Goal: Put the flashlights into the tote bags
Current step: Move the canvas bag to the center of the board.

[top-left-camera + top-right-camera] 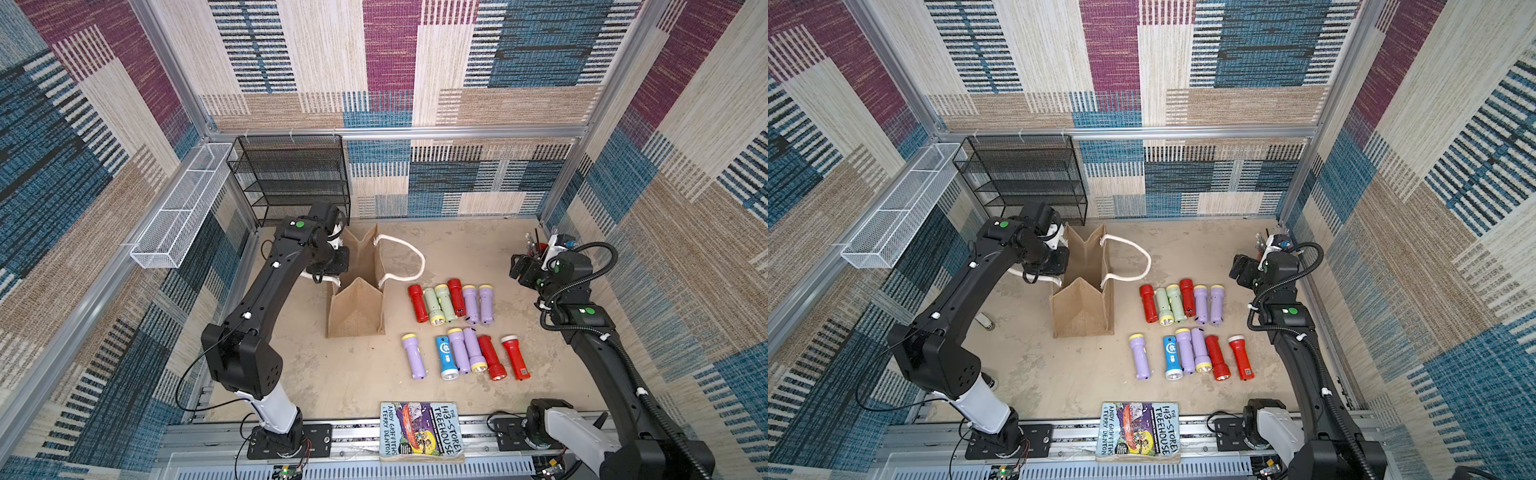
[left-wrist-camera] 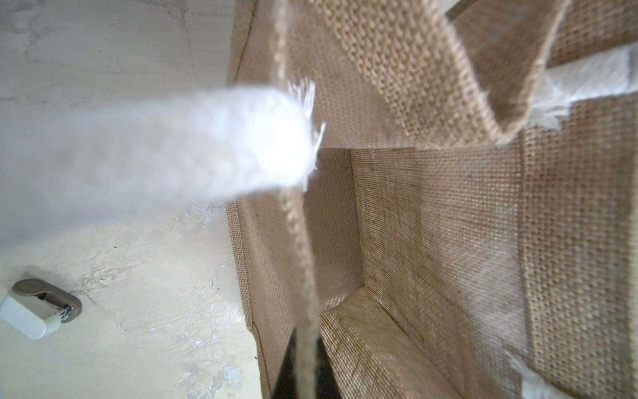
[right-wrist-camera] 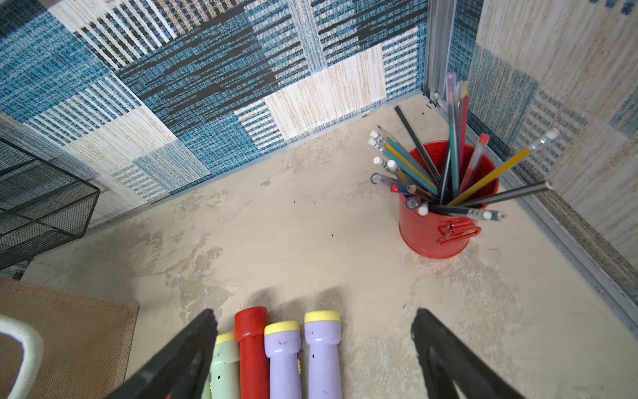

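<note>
At the centre of both top views, the tote bag (image 1: 356,309) stands upright on the table (image 1: 478,249), mouth up, its gusseted sides folded inward so the opening is narrow. At the bag's left wall sits the left gripper (image 1: 340,262); the left wrist view shows the burlap rim running down between its dark fingers (image 2: 286,380), which are pressed together on the cloth, with a white rope handle (image 2: 155,148) just beside. Right of the bag, twelve flashlights (image 1: 455,297) lie in two rows, many touching side to side, and none is in the bag yet. Over the upper row hovers the right gripper (image 3: 314,319), fingers spread wide with nothing between them. The likeliest trouble is a descent that straddles two touching barrels or nudges a neighbour, sending the round bodies rolling. A thin pinch on soft burlap may also slip, or a pull may tip the empty bag. The inward gusset could catch a flashlight at the mouth.
</note>
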You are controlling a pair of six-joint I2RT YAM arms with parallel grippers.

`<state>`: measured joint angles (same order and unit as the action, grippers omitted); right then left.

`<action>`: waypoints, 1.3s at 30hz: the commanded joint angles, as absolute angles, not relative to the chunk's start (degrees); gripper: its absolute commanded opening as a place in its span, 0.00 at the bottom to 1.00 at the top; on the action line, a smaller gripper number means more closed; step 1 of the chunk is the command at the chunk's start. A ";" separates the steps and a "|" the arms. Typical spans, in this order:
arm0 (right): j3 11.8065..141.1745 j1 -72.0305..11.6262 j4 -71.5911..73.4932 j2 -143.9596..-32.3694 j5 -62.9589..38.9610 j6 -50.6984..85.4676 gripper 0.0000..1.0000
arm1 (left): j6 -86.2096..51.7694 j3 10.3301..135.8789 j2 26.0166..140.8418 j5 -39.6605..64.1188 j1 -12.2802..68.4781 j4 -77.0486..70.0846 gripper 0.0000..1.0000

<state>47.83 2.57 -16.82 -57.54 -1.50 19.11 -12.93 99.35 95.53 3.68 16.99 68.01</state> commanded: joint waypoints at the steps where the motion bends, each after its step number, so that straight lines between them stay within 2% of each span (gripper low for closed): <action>1: 48.87 2.48 -20.99 -56.96 -3.51 22.20 0.86 | -11.18 96.61 93.63 6.93 16.99 69.04 0.00; 7: 50.06 2.46 -30.28 -58.58 -9.62 28.49 0.81 | -11.88 91.23 88.70 10.29 17.05 68.91 0.00; 12: 48.52 2.46 -38.93 -57.67 -7.71 31.96 0.79 | -11.47 87.07 85.38 11.25 17.05 67.76 0.00; 15: 47.40 2.48 -44.93 -56.91 -8.62 32.87 0.74 | -11.34 85.93 84.51 12.27 16.96 67.61 0.00; 17: 46.94 2.41 -49.57 -56.88 -8.67 33.84 0.80 | -11.42 84.81 84.08 12.39 16.96 66.75 0.00; 21: 44.16 2.29 -54.53 -54.37 -9.71 37.76 0.79 | -11.95 83.22 83.63 12.71 16.96 65.17 0.00; 25: 43.29 2.29 -59.03 -51.99 -4.39 38.43 0.79 | -11.43 83.09 83.41 13.30 16.94 64.69 0.00; 31: 39.04 1.93 -58.58 -47.05 -3.84 40.50 0.81 | -11.70 84.42 83.41 12.70 16.96 64.48 0.01; 39: 36.50 1.68 -54.67 -50.17 -4.89 35.07 0.81 | -12.30 82.88 83.22 12.66 16.96 63.37 0.02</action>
